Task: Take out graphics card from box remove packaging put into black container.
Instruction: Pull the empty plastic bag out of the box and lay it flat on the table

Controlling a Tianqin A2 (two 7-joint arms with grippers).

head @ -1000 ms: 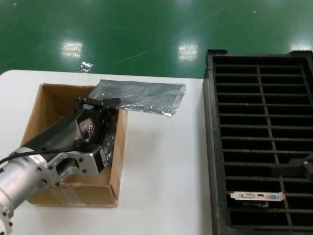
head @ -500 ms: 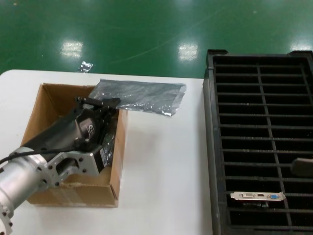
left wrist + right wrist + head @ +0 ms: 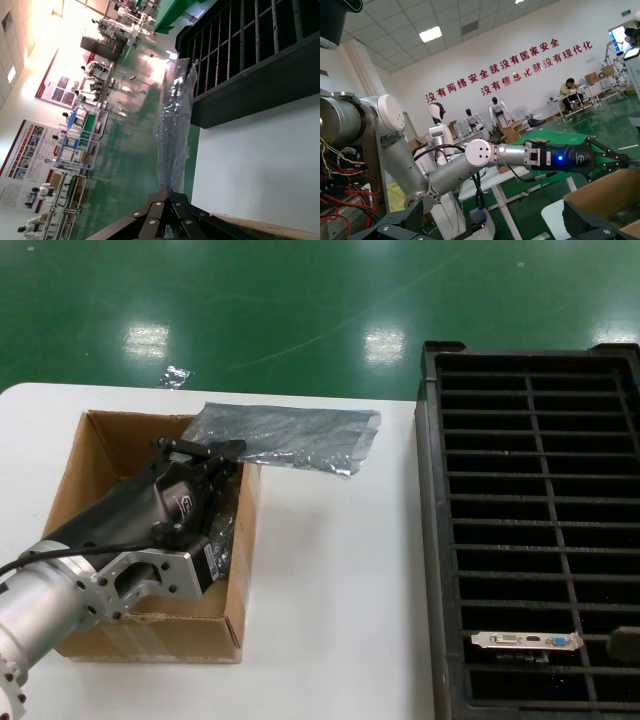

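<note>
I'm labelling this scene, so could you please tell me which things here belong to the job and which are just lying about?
Part of the job:
- graphics card, lying in the black container
- box, with the left gripper reaching into it
- packaging, flat on the table behind the box

Just lying about:
- foil scrap on the green floor

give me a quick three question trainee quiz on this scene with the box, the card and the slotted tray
1. True or false: the graphics card already sits in the black container.
2. Where is the left gripper? A) inside the box B) over the container C) on the bare table
3. Fill in: the empty packaging lies on the white table, beyond the ____.

Key: 1 true; 2 A; 3 box.
</note>
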